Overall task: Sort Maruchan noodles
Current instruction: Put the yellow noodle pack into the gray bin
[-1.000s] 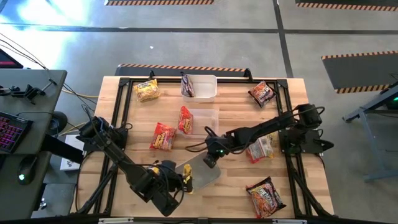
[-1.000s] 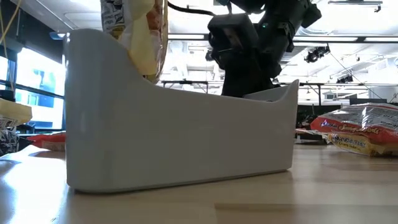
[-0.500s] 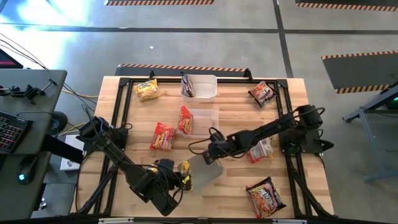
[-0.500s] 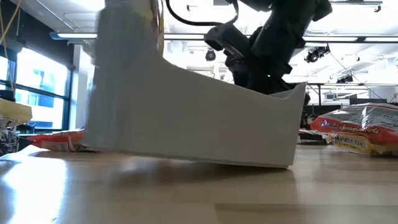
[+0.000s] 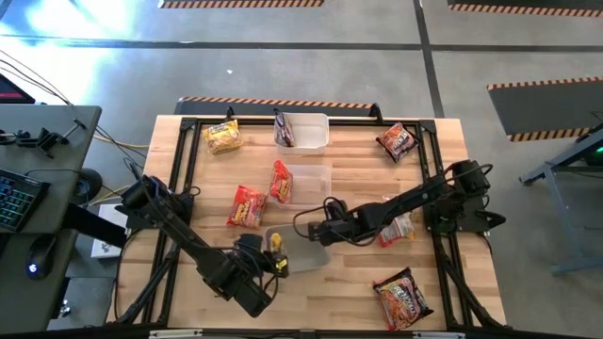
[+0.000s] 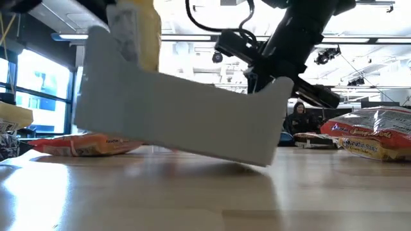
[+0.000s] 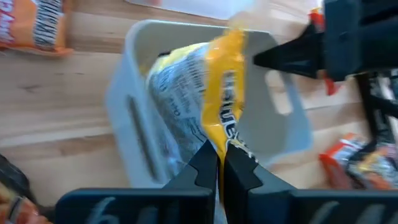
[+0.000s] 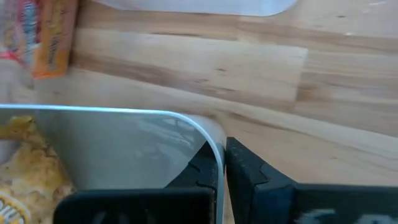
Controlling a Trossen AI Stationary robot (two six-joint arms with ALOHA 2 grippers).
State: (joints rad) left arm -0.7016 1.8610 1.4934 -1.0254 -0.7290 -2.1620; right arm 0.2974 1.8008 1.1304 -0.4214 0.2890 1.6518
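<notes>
The landmark is the grey tub (image 5: 300,249) near the front middle of the table (image 5: 358,292). In the low view it stands tipped, one end lifted off the wood.

The left gripper (image 7: 219,163) is at the tub's front-left corner, its fingers pinched tight on the edge of a yellow noodle packet (image 7: 225,112) that hangs down into the tub. The right gripper (image 8: 219,163) is at the tub's right end, its fingers clamped on the rim there.

Just behind the tub lie two red packets (image 5: 247,205), one of them leaning at a second, clear tub (image 5: 309,183). To the tub's right a packet (image 5: 396,226) lies under the right arm; its colour is hard to tell. Front right of the tub lies another red packet (image 5: 401,298).

Farthest behind the tub are a yellow packet (image 5: 222,137), a third tub (image 5: 307,131) with a dark packet (image 5: 284,129) in it, and a maroon packet (image 5: 397,141).
</notes>
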